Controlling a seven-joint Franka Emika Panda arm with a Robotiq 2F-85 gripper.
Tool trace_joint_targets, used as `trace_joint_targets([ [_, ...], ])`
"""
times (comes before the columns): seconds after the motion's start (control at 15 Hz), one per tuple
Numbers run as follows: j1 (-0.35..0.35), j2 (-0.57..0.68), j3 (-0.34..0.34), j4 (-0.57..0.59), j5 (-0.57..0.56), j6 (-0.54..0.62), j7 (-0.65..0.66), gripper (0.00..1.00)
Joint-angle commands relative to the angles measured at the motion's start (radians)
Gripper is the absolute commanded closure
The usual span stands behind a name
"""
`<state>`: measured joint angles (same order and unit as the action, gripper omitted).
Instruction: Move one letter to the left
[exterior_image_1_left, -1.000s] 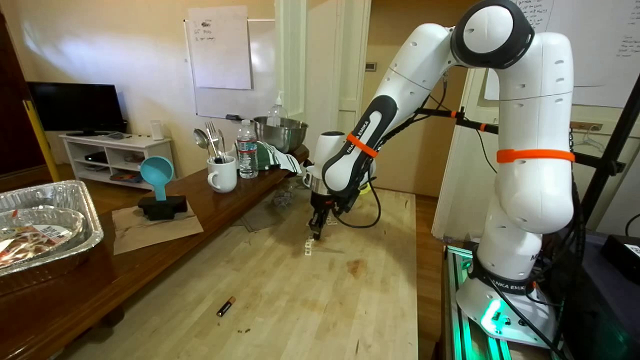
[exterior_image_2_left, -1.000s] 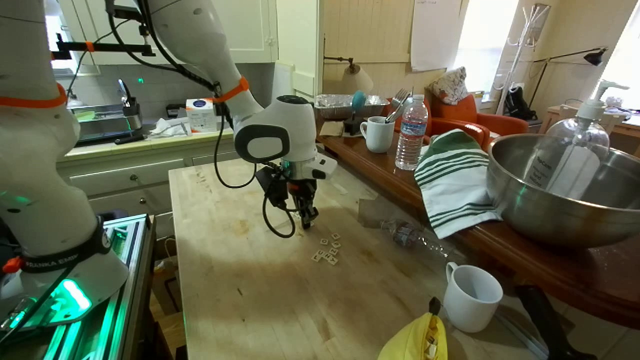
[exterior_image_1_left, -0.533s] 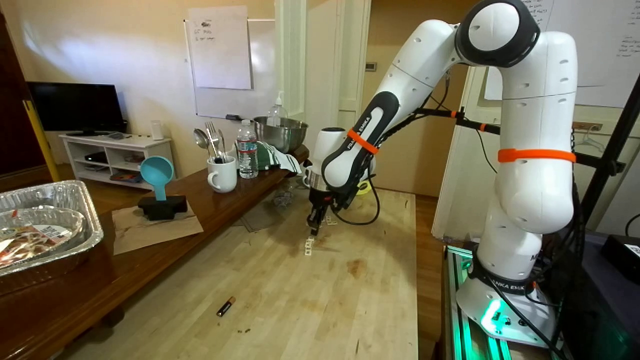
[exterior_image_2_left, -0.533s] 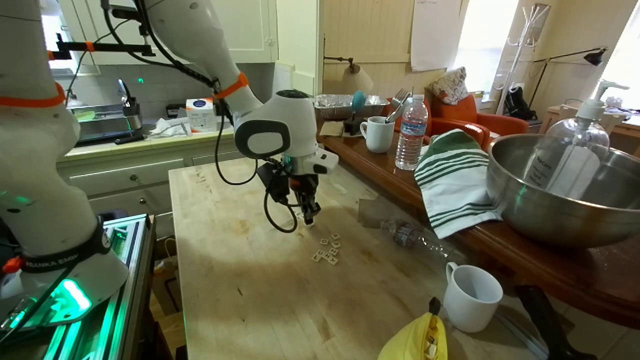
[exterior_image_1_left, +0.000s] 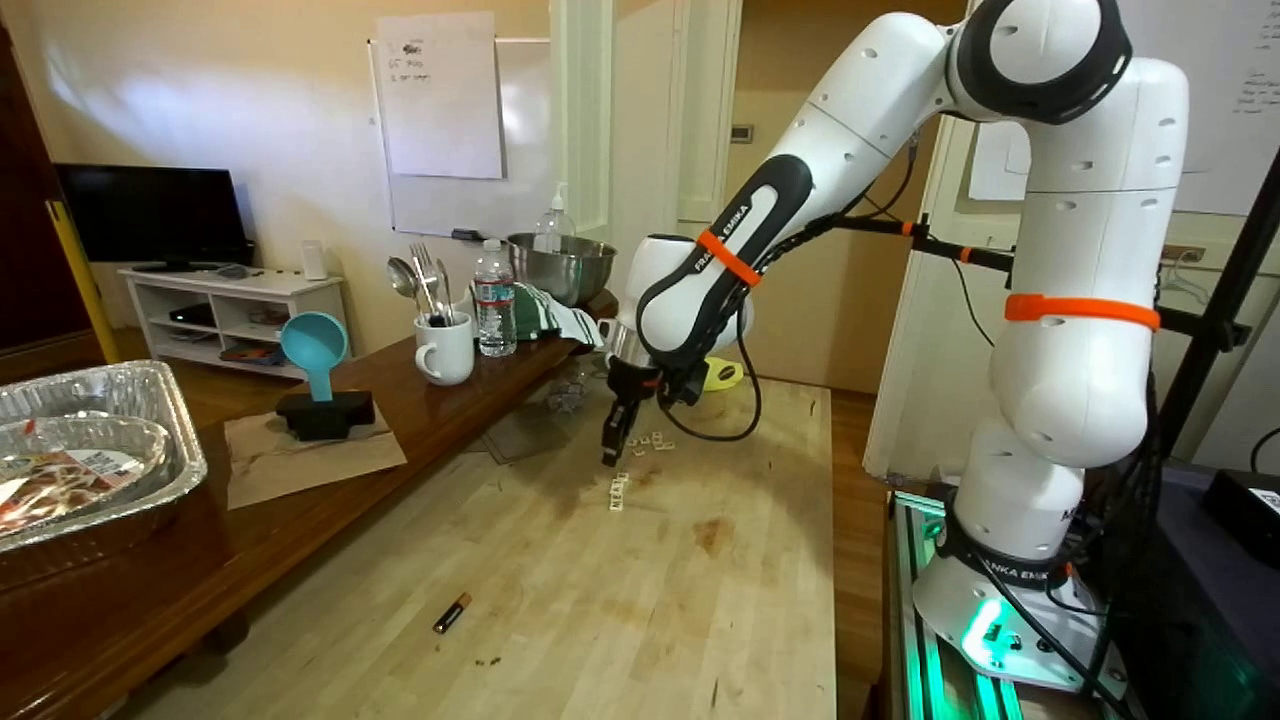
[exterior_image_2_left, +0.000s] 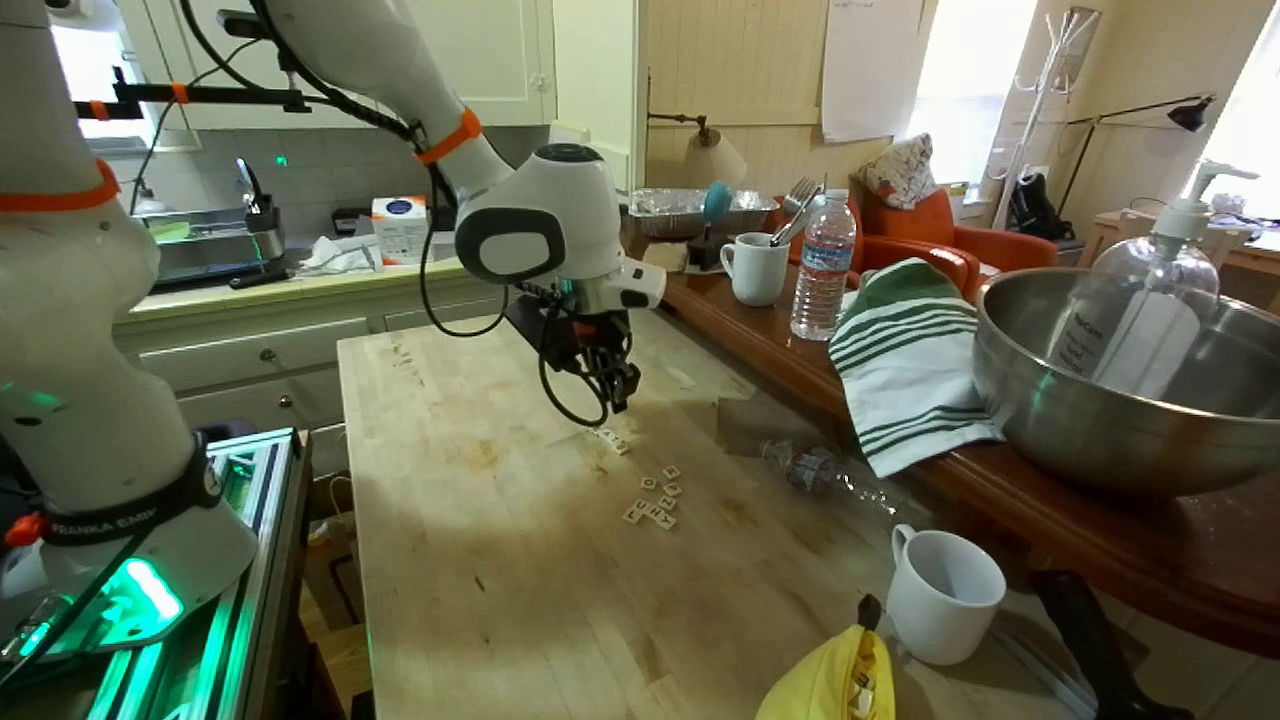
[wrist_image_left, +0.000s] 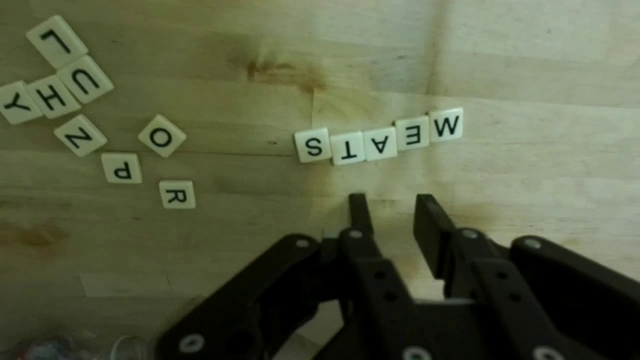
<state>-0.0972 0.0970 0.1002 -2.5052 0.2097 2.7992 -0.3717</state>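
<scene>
Nearest my position, in an exterior view, a dark battery (exterior_image_1_left: 452, 613) lies on the pale wooden table (exterior_image_1_left: 600, 610); at left, a foil tray (exterior_image_1_left: 180, 435) sits on a dark wooden counter (exterior_image_1_left: 230, 540).

Further along the table lies a row of 5 letter tiles (wrist_image_left: 380, 143), set side by side, marked S, T, A, E and either M or W. The claw (wrist_image_left: 391, 197) hangs tilted above the table near this row, its 2 fingers (wrist_image_left: 360, 215) standing apart with bare wood visible between them. The fingertips are clear of the tiles.

Past the row lie 8 loose letter tiles (wrist_image_left: 82, 135): L, U, H and Y meet in a bent chain; N, O, P and R lie separately. All 13 rest flat on the table; which is the task's letter, I cannot tell.

Beyond, on the counter, stand a white mug (exterior_image_1_left: 447, 355) of cutlery and a water bottle (exterior_image_1_left: 496, 310). Further still are a yellow pouch (exterior_image_1_left: 722, 374) on the table and a steel bowl (exterior_image_1_left: 565, 275). A television (exterior_image_1_left: 155, 215) stands at the far wall.
</scene>
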Motion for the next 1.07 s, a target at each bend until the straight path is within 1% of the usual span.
trace_joint_targets([
  [0.0, 0.018, -0.079, 0.006, -0.047, 0.066, -0.030, -0.112, 0.38],
  [0.07, 0.026, -0.090, 0.001, -0.053, 0.067, -0.035, -0.129, 0.29],
  [0.2, 0.038, -0.104, -0.017, -0.066, 0.032, -0.041, -0.137, 0.16],
  [0.27, 0.043, -0.109, -0.024, -0.070, 0.023, -0.044, -0.136, 0.07],
  [0.33, 0.047, -0.115, -0.029, -0.075, 0.023, -0.053, -0.145, 0.01],
  [0.4, 0.051, -0.120, -0.034, -0.081, 0.019, -0.054, -0.148, 0.00],
  [0.67, 0.061, -0.123, -0.048, -0.096, 0.016, -0.063, -0.162, 0.00],
  [0.73, 0.065, -0.093, -0.048, -0.072, 0.021, -0.032, -0.143, 0.00],
  [1.0, 0.069, -0.095, -0.052, -0.076, 0.021, -0.036, -0.147, 0.00],
])
